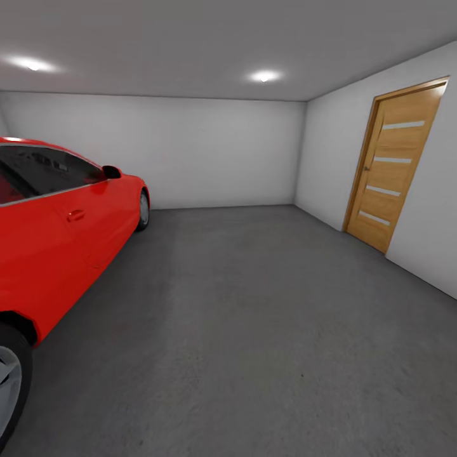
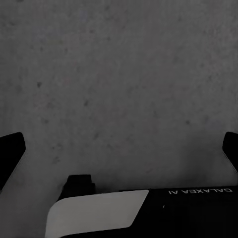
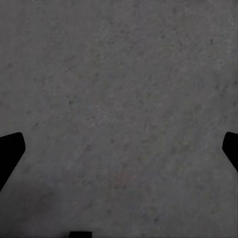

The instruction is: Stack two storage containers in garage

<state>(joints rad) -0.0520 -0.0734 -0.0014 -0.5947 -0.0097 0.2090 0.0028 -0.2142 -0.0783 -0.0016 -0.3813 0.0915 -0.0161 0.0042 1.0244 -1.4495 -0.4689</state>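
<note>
I'm in the white-walled garage (image 1: 222, 149): rough dark grey speckled concrete floor (image 1: 254, 330), glossy red car (image 1: 57, 235) on my left, light wooden door (image 1: 393, 168) on the right wall. My left pincer (image 2: 119, 148) and right pincer (image 3: 119, 148) are spread wide over bare concrete, holding nothing.

One red car (image 1: 57, 235), one wooden door (image 1: 395, 166), two ceiling lights (image 1: 264, 76).
</note>
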